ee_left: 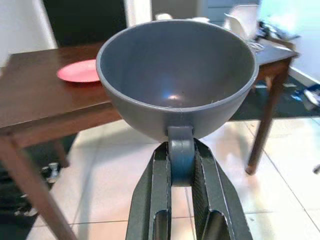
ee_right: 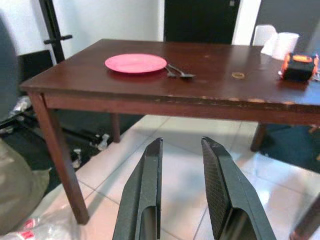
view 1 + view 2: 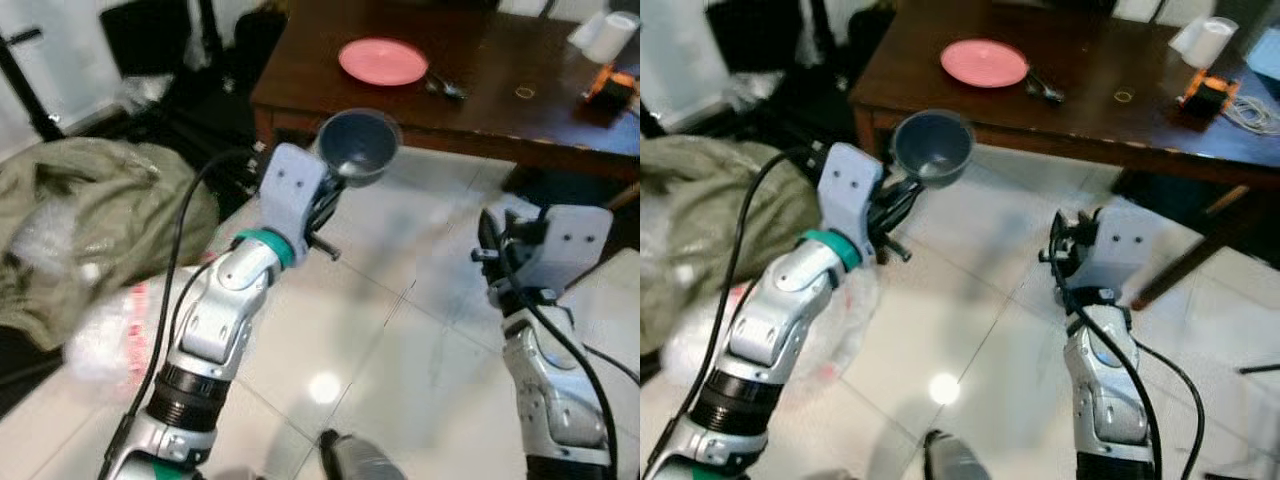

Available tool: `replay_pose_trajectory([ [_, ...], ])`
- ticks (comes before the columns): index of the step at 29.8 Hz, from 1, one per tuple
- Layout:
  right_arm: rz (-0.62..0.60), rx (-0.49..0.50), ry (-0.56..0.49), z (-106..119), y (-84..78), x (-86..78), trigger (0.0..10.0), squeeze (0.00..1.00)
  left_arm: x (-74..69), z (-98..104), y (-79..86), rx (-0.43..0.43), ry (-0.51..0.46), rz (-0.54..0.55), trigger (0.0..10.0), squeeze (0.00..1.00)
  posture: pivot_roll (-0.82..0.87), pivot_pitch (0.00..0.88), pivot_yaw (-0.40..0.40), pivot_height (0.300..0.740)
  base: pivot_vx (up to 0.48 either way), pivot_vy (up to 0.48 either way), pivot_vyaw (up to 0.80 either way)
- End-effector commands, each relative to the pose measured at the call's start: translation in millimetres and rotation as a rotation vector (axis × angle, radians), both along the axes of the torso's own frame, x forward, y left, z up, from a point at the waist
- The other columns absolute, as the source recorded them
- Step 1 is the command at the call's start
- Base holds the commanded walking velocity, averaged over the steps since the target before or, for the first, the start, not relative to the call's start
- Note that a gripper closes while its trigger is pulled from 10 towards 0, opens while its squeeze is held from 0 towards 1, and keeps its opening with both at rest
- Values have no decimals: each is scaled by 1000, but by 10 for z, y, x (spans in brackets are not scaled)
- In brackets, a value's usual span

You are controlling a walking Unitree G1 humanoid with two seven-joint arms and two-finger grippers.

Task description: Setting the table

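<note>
A dark grey bowl (image 3: 358, 146) hangs in the air in front of the near edge of the brown wooden table (image 3: 480, 100), above the tiled floor. My left gripper (image 1: 181, 165) is shut on the bowl's small handle, and the bowl (image 1: 177, 75) is upright and empty. On the table lies a pink plate (image 3: 383, 61) with cutlery (image 3: 444, 88) just to its right. My right gripper (image 2: 181, 175) is raised to the right of the bowl, open with nothing between its fingers, pointing at the table.
A white paper roll (image 3: 1202, 40), an orange tape measure (image 3: 1207, 93) and a small ring (image 3: 1124, 96) lie on the table's right part. An olive cloth heap (image 3: 90, 220) and clear plastic wrap (image 3: 110, 330) lie on the floor at left. Black stand legs (image 3: 30, 90) are at far left.
</note>
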State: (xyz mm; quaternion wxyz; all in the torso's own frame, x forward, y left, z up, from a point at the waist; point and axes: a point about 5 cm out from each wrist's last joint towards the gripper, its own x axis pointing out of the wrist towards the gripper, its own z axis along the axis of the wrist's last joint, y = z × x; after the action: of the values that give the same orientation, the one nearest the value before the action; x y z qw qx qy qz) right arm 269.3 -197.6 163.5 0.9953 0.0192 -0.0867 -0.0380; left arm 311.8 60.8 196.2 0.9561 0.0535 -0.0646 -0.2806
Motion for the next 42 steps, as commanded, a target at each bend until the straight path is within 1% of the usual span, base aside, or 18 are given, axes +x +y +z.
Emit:
replay_pose_trajectory([
  [1,-14,-5,21,-38,-21,-14,10000,0,-8,-16,5,0,5,-2,10000,0,18,25,29,740,0,0,-800],
  [13,-16,-2,28,-64,-27,-17,10000,0,7,-63,46,15,9,24,10000,0,20,26,26,740,0,0,-800],
  [15,-14,10,58,-153,-24,-15,10000,0,28,-146,124,36,19,66,10000,0,20,26,24,740,0,0,-800],
  [16,9,26,187,-519,15,-44,10000,0,49,-440,361,106,60,181,10000,0,29,30,17,740,0,0,0],
  [18,9,26,187,-519,15,-44,10000,0,49,-440,361,106,60,181,10000,0,29,30,17,740,0,0,0],
  [20,33,32,295,-821,62,-109,10000,0,21,-681,532,175,93,254,10000,0,33,30,12,740,0,0,0],
  [23,45,39,362,-1007,83,-165,10000,0,-13,-831,621,215,122,291,10000,0,42,32,6,740,0,0,0],
  [27,48,57,536,-1493,81,-394,10000,0,-177,-1291,886,300,262,376,10000,0,48,38,-8,740,0,0,0],
  [29,48,57,536,-1493,81,-394,10000,0,-177,-1291,886,300,262,376,10000,0,48,38,-8,740,0,0,0],
  [31,39,62,567,-1586,60,-453,10000,0,-237,-1422,957,325,309,389,10000,0,50,37,-9,740,0,0,0],
  [32,26,65,600,-1682,32,-515,10000,0,-318,-1595,1049,331,394,399,10000,0,50,36,-16,740,0,0,0],
  [33,26,65,600,-1682,32,-515,10000,0,-318,-1595,1049,331,394,399,10000,0,50,36,-16,740,0,0,0],
  [34,16,68,631,-1770,12,-579,10000,0,-418,-1781,1174,335,487,434,10000,0,50,35,-17,740,0,0,0],
  [35,16,68,631,-1770,12,-579,10000,0,-418,-1781,1174,335,487,434,10000,0,50,35,-17,740,0,0,0],
  [36,16,70,661,-1861,8,-646,10000,0,-545,-1976,1308,321,593,473,10000,0,47,32,-28,740,0,0,0],
  [37,16,70,661,-1861,8,-646,10000,0,-545,-1976,1308,321,593,473,10000,0,47,32,-28,740,0,0,0],
  [39,25,63,760,-2079,44,-824,10000,0,-825,-2281,1526,313,750,571,10000,0,50,23,-48,740,0,0,0],
  [42,26,61,817,-2199,57,-935,10000,0,-955,-2394,1570,331,788,599,10000,0,51,20,-54,740,0,0,0],
])
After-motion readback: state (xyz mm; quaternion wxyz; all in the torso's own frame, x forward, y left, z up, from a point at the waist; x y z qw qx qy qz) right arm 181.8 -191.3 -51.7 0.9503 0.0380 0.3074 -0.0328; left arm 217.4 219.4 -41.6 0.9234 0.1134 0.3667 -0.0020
